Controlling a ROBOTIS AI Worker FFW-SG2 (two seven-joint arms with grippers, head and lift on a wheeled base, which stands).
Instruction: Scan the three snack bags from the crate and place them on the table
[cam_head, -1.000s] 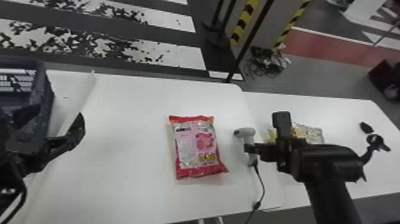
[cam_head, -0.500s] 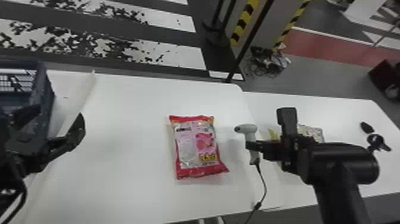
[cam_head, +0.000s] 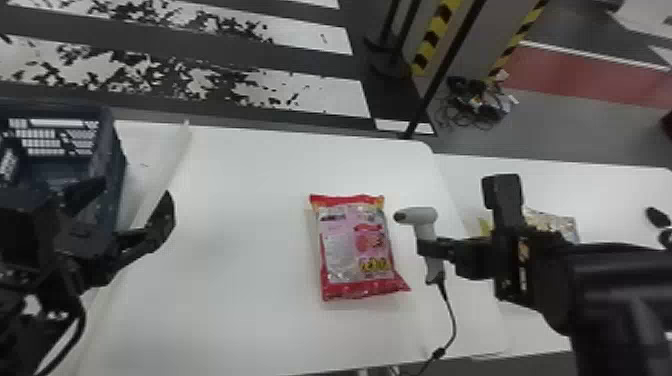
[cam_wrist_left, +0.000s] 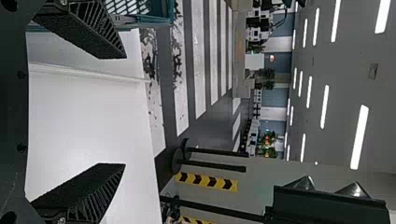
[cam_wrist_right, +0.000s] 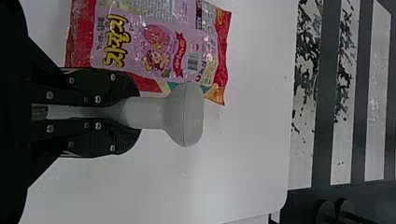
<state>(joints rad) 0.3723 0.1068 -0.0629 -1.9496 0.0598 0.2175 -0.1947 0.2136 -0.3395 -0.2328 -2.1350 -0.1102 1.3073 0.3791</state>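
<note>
A red and pink snack bag (cam_head: 356, 245) lies flat near the middle of the white table. Just right of it, my right gripper (cam_head: 434, 250) is shut on the handle of the white scanner (cam_head: 420, 216), whose head faces the bag. In the right wrist view the scanner (cam_wrist_right: 184, 114) sits between the fingers of my right gripper (cam_wrist_right: 133, 113), beside the snack bag (cam_wrist_right: 154, 42). My left gripper (cam_head: 135, 210) stands open and holds nothing, beside the dark blue crate (cam_head: 114, 155); the left wrist view shows the same gripper (cam_wrist_left: 116, 112) with its fingers wide apart.
Another snack bag (cam_head: 552, 225) lies on the right-hand table, partly behind my right arm. The scanner's cable (cam_head: 452, 315) runs down to the table's near edge. Small black objects (cam_head: 657, 218) lie at the far right. A raised strip (cam_head: 175, 165) crosses the table near the crate.
The right gripper has shifted slightly with the scanner, whose head now sits higher and more level in the head view. The snack bag and the left arm have stayed put.
</note>
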